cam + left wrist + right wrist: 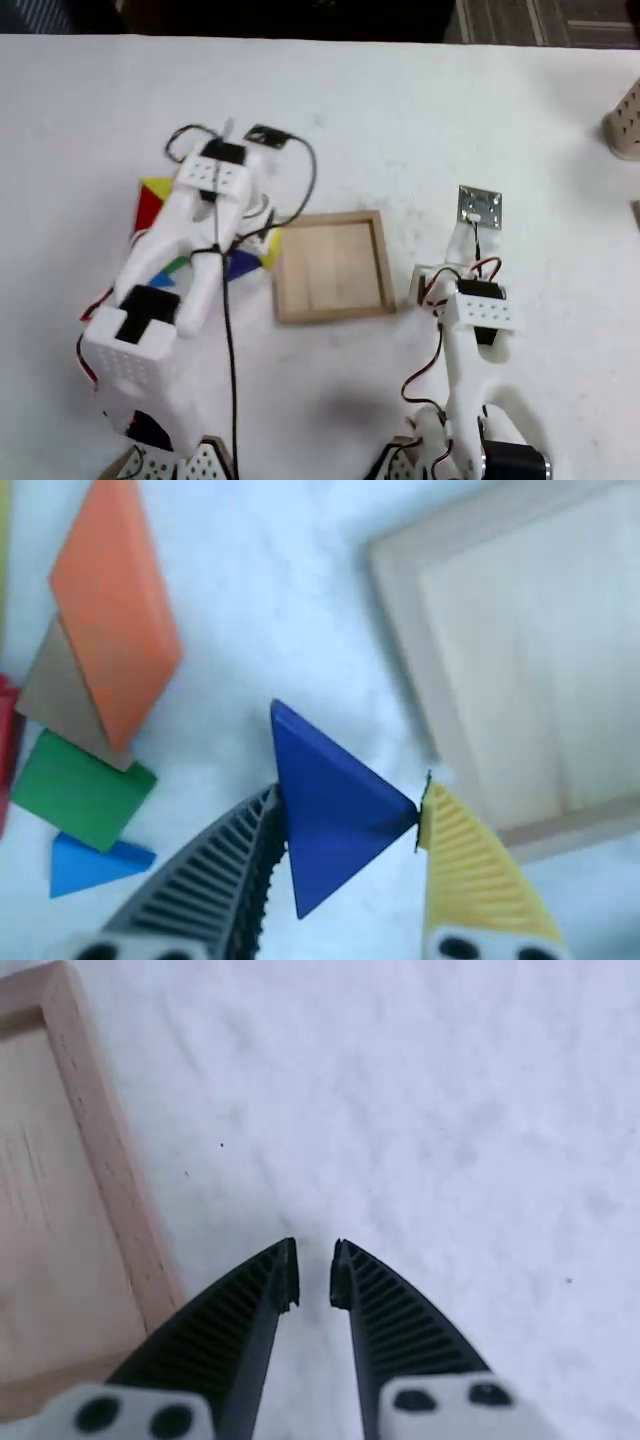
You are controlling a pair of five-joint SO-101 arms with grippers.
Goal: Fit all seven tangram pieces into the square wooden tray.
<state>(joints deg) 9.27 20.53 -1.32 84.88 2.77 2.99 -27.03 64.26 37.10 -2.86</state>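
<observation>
The square wooden tray (330,312) lies at the table's centre with nothing in it; its rim also appears in the left wrist view (400,610) and the right wrist view (100,1150). My left gripper (350,795) is shut on a dark blue triangle (330,810), held just beside the tray's left edge. Loose on the table by it lie an orange parallelogram (115,610), a tan triangle (60,700), a green square (80,790) and a small light blue triangle (95,865). My right gripper (312,1275) is slightly open and empty, over bare table right of the tray.
The left arm (190,250) covers much of the piece cluster; a red piece (150,205) and a yellow piece (155,185) stick out beside it. A pale perforated object (625,125) stands at the far right edge. Black cables (228,330) trail over the table.
</observation>
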